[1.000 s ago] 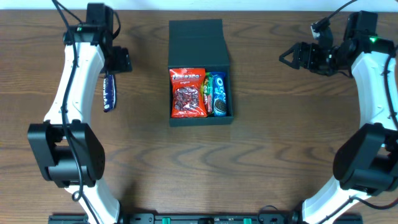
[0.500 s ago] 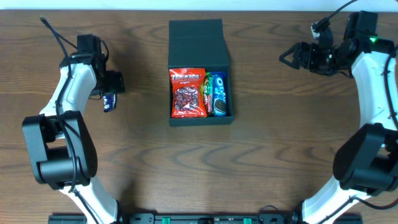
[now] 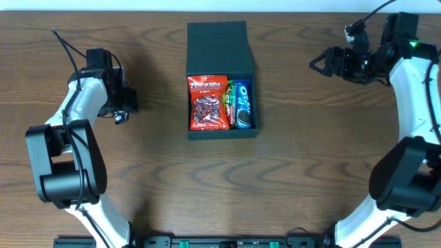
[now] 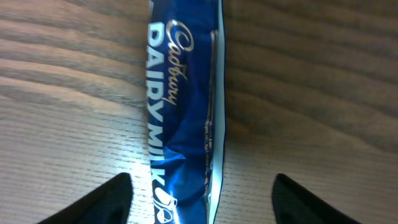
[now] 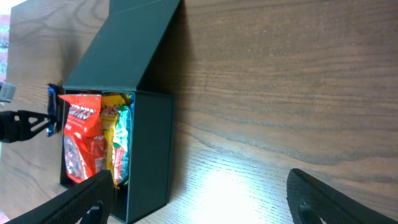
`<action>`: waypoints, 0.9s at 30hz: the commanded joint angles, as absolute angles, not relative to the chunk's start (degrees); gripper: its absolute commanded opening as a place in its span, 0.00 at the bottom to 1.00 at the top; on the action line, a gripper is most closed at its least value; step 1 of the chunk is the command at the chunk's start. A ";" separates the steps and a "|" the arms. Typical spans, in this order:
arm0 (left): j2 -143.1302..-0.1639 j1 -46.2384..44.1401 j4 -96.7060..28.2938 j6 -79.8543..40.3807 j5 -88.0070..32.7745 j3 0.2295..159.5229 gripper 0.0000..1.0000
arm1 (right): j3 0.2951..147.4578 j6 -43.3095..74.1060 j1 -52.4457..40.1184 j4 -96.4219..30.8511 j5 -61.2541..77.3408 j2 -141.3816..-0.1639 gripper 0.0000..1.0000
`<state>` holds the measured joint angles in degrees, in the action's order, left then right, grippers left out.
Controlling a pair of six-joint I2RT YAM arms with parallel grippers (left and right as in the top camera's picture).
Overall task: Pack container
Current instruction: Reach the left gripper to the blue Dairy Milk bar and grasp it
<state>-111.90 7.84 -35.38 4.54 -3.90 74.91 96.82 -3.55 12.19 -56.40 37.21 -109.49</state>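
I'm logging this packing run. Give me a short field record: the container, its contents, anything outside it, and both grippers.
container: lid open
inside: red packet, green-yellow packet, Oreo pack
outside: Dairy Milk bar, lying flat, left of container
left gripper: open, fingers either side of the bar, not touching
right gripper: open, empty, right of container

A: What's lying on the left of the wooden table [image 3: 207, 186]?
B: A blue Cadbury Dairy Milk bar [image 4: 183, 106] is lying flat on the wood, its wrapper crinkling and catching glare.
A: And in the centre?
B: Three packets are sitting side by side, touching. A red snack packet [image 3: 208, 103] is sitting leftmost, a green-yellow packet [image 3: 231, 103] is squeezing in mid-row, and a blue Oreo pack [image 3: 244, 105] is sitting on the right.
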 commanded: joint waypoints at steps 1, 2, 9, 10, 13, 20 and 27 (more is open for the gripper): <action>-113.38 8.23 -35.31 5.15 -4.56 74.56 0.68 | 97.08 -3.25 11.64 -56.62 37.30 -109.58 0.88; -113.38 8.23 -35.33 5.15 -4.58 74.56 0.65 | 97.08 -3.25 11.64 -56.60 37.28 -109.58 0.88; -114.76 8.34 -35.97 5.13 -4.58 74.22 0.59 | 97.08 -3.25 11.64 -56.64 37.30 -109.58 0.88; -115.09 8.34 -36.14 5.15 -4.54 74.22 0.58 | 97.08 -3.25 11.64 -56.66 37.30 -109.58 0.88; -115.46 8.34 -36.36 5.10 -4.54 74.22 0.54 | 97.08 -3.25 11.64 -56.66 37.30 -109.58 0.88; -115.50 8.34 -36.58 3.62 -4.54 74.24 0.31 | 97.08 -3.25 11.64 -56.82 37.30 -109.58 0.88; -115.48 8.05 -40.38 -0.71 -4.56 77.03 0.11 | 97.08 -3.25 12.40 -56.40 37.23 -109.58 0.88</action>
